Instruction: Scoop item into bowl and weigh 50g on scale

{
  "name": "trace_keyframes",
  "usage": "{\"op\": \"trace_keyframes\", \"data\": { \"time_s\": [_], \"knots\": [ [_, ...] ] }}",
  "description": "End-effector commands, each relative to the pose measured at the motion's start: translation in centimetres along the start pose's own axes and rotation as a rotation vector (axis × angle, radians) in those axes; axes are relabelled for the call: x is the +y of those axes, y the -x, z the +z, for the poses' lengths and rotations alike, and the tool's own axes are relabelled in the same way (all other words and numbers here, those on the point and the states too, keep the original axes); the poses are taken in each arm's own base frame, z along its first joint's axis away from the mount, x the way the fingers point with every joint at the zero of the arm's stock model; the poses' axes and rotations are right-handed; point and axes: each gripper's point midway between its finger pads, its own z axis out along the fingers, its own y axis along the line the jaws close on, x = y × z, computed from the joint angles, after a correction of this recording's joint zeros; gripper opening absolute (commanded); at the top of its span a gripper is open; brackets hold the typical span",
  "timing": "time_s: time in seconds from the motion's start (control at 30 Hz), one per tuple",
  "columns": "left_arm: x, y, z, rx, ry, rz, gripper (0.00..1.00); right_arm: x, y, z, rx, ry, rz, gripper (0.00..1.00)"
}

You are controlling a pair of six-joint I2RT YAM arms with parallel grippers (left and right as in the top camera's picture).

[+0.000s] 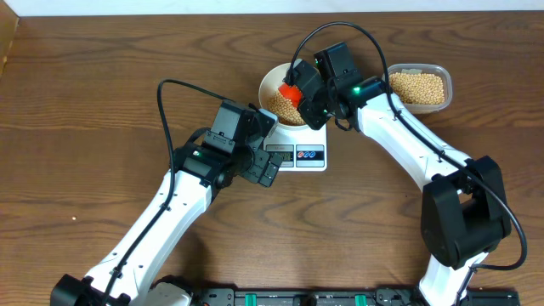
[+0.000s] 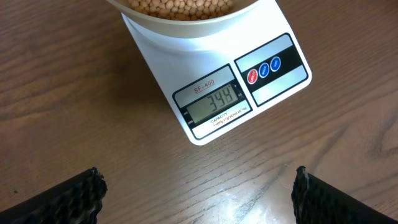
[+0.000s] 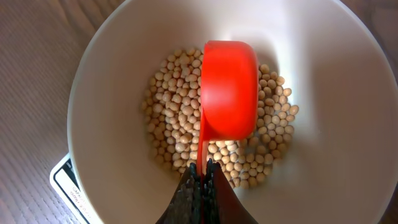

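Right wrist view: right end effector [image 3: 200, 177] pinches the red scoop [image 3: 228, 90], tipped over beans [image 3: 177, 118] in the bowl [image 3: 106, 81] on the scale [image 2: 280, 68]; left end effector [image 2: 199, 199] is spread. A full next scoop may overshoot.

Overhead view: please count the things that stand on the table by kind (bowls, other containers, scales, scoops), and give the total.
Bowl: 1
Clear container: 1
Scale: 1
Red scoop: 1
Total: 4
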Motion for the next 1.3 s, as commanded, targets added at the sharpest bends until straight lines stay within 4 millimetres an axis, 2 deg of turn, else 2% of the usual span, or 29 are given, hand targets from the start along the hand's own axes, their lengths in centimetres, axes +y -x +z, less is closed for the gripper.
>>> {"op": "trace_keyframes", "data": {
  "time_s": [0.0, 0.13, 0.27, 0.43, 0.63, 0.93, 1.27],
  "knots": [
    [0.1, 0.3, -0.1, -0.004, 0.005, 0.015, 0.98, 0.6, -0.5, 0.7, 0.019, 0.035, 0.017, 0.01],
    [0.1, 0.3, -0.1, -0.004, 0.005, 0.016, 0.98, 0.2, -0.1, 0.5, -0.006, 0.047, 0.078, 0.01],
    [0.1, 0.3, -0.1, -0.004, 0.005, 0.016, 0.98, -0.5, 1.0, -0.3, -0.084, 0.138, 0.179, 0.01],
    [0.1, 0.3, -0.1, -0.004, 0.005, 0.016, 0.98, -2.3, 0.8, -1.4, -0.126, 0.201, 0.271, 0.01],
    [0.1, 0.3, -0.1, -0.004, 0.005, 0.016, 0.98, -3.4, 1.0, -2.3, -0.154, 0.203, 0.293, 0.01],
    [0.1, 0.3, -0.1, -0.004, 0.005, 0.016, 0.98, -3.7, 3.3, -5.9, -0.243, 0.170, 0.255, 0.01],
    [0.1, 0.3, -0.1, -0.004, 0.005, 0.016, 0.98, -4.4, 4.3, -9.1, -0.311, 0.189, 0.313, 0.01]
  ]
}}
